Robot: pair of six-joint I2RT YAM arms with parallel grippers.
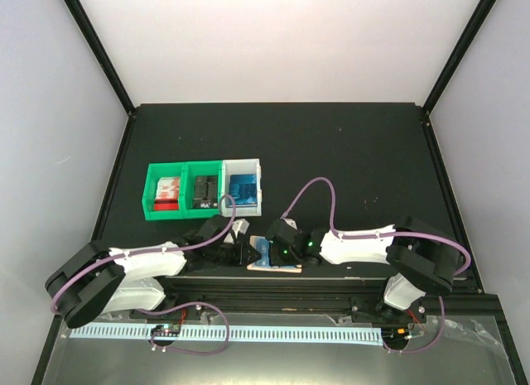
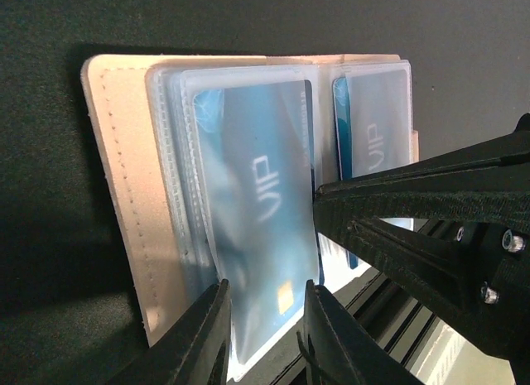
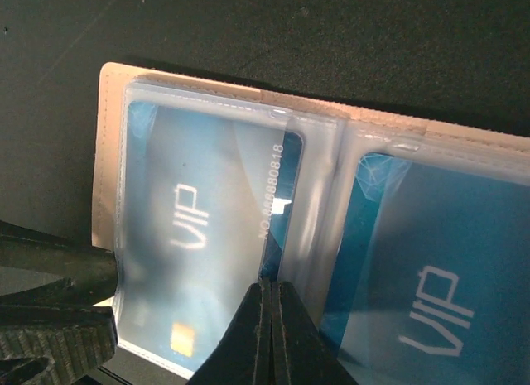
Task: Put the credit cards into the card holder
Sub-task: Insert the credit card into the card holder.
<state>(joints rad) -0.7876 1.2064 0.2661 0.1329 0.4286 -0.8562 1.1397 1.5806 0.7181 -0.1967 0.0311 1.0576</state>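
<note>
Two credit cards [image 2: 265, 203] already sit sleeved in the card holder [image 2: 124, 194] lying open nearest us, our left gripper [image 2: 265, 335] straddling one card's near end (pinching or not, we cannot tell), our right gripper [image 3: 271, 298] clenched empty at the fold, while farther back more blue cards [image 1: 243, 189] wait in the white bin [image 1: 244, 164].

One card holder [image 2: 116, 194] with two credit cards [image 2: 265, 236] sleeved; left of centre, two green bins [image 1: 166, 213] and one white bin [image 1: 248, 164], perhaps holding more cards.
</note>
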